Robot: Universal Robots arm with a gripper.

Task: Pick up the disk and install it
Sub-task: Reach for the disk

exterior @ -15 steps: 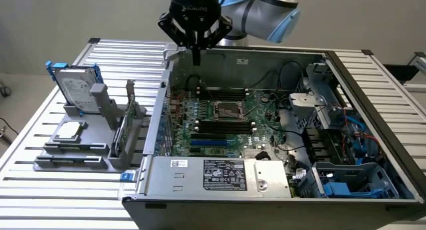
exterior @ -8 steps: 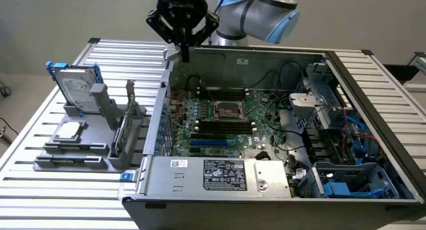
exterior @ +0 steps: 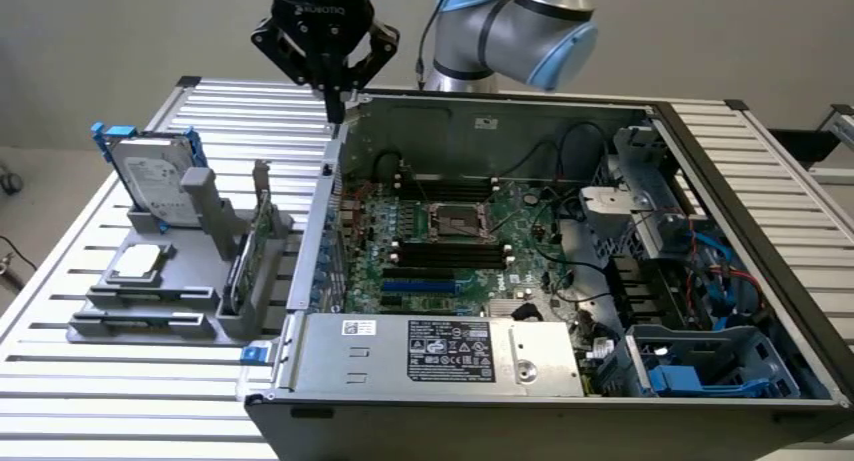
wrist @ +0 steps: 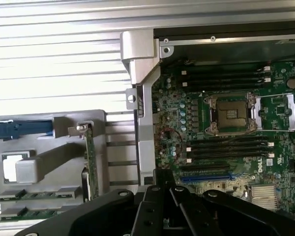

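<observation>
Claw [exterior: 332, 94] hangs shut, empty, over the case [exterior: 507, 103] corner; disk [exterior: 151, 176] waits in its stand [exterior: 174, 303]. Pickup needs opened jaws.

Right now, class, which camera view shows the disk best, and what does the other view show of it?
The exterior view: the disk stands upright in the grey holder, its labelled face and blue rails plain. The wrist view looks down on the disk edge-on, so little but a blue rail shows.
</observation>
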